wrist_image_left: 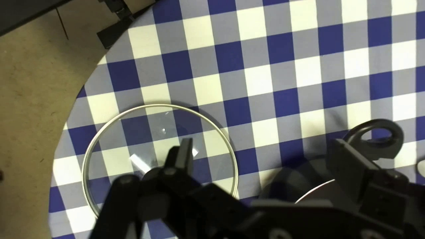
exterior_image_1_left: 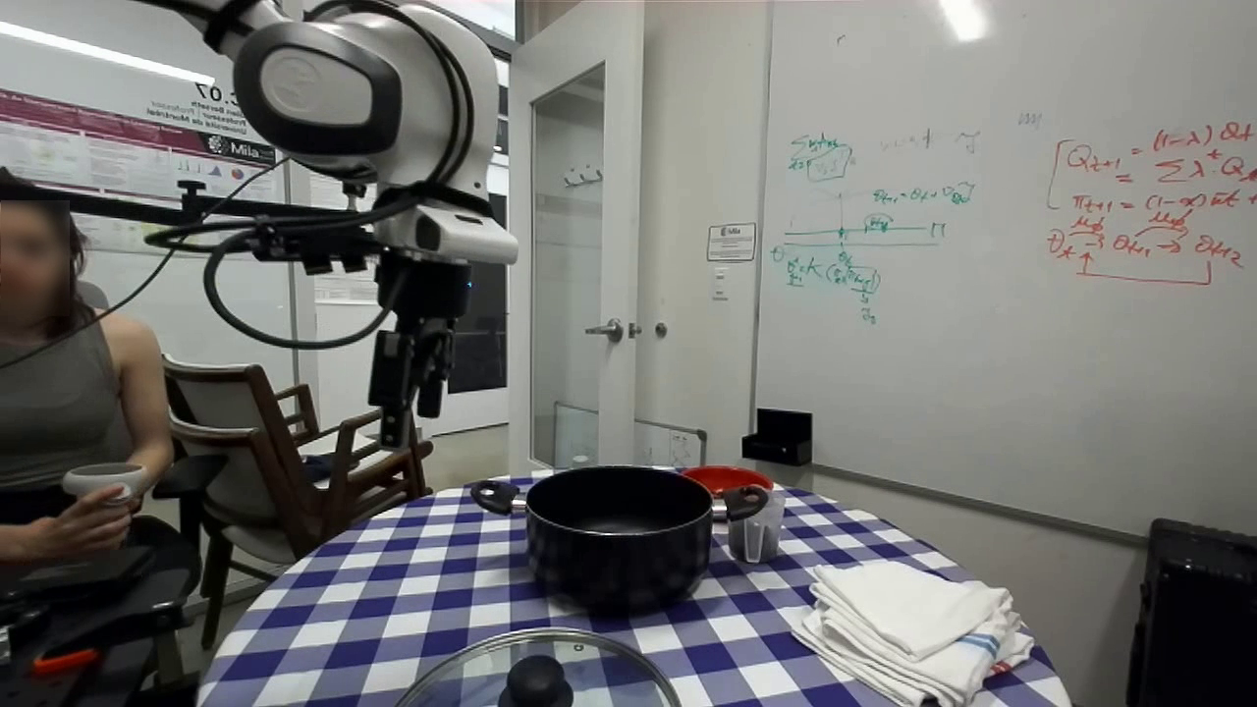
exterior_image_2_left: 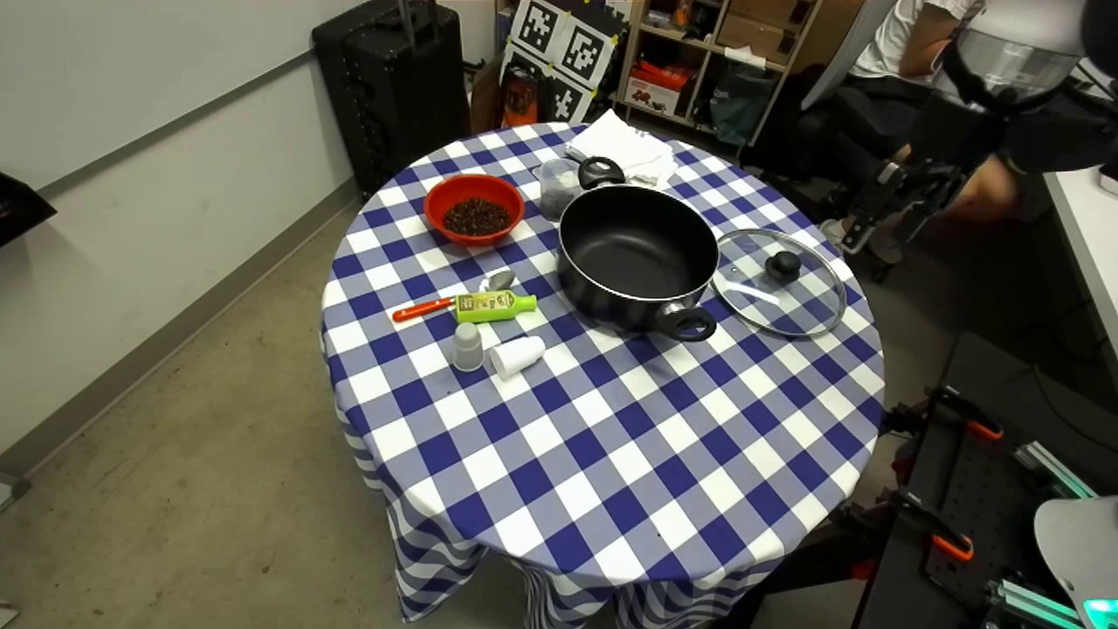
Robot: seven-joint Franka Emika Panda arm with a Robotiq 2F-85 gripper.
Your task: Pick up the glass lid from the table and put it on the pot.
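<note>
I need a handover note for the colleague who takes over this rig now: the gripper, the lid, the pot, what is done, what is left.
Gripper: open, empty, in the air.
Glass lid: on the checkered table, knob up, beside the pot.
Pot: upright on the table, uncovered.
Done: nothing yet; the lid is ungripped.
Left: grip the lid, probably by its knob, lift it, set it on the pot, release.

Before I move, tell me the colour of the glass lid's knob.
The knob is black, best seen in an exterior view.
</note>
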